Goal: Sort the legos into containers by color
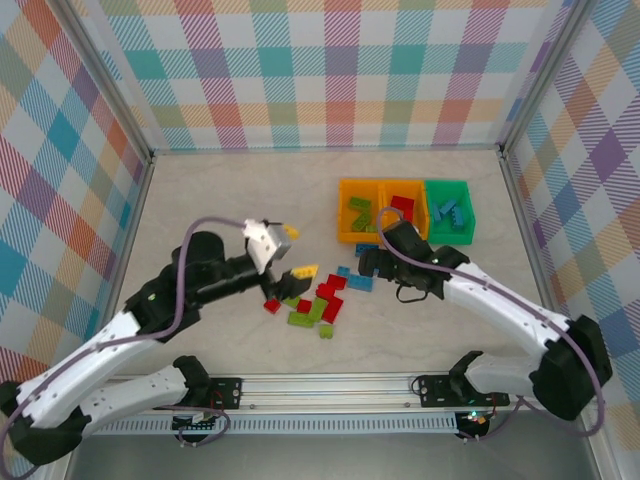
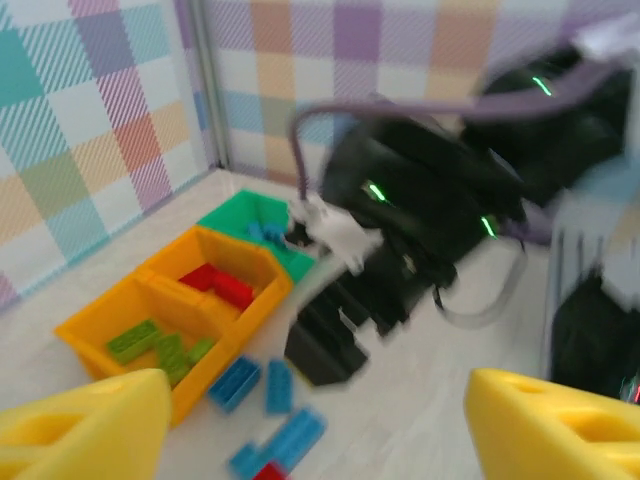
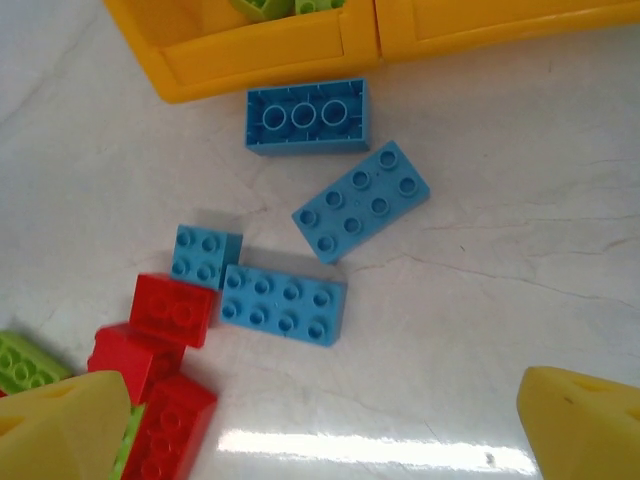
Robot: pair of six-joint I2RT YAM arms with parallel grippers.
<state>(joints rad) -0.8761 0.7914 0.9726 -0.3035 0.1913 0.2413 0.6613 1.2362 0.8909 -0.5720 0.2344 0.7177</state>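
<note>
The containers stand in a row at the back right: an orange bin (image 1: pixel 358 213) with green bricks, an orange bin (image 1: pixel 402 190) with red ones, and a green bin (image 1: pixel 449 228) with blue ones. Loose legos (image 1: pixel 318 297) in red, green and blue lie in a pile mid-table. My left gripper (image 1: pixel 292 280) hovers at the pile's left edge, open, its yellow fingers (image 2: pixel 80 425) wide apart with nothing between them. My right gripper (image 3: pixel 320 430) is open well above the table, over a blue brick (image 3: pixel 283 303), with more blue bricks (image 3: pixel 360 200) and red bricks (image 3: pixel 175 308) nearby.
The orange bin's wall (image 3: pixel 260 50) lies just beyond the blue bricks in the right wrist view. The right arm (image 2: pixel 420 220) reaches across in front of the bins (image 2: pixel 215 280). Checked walls enclose the table, and a metal rail (image 1: pixel 330 385) runs along the near edge.
</note>
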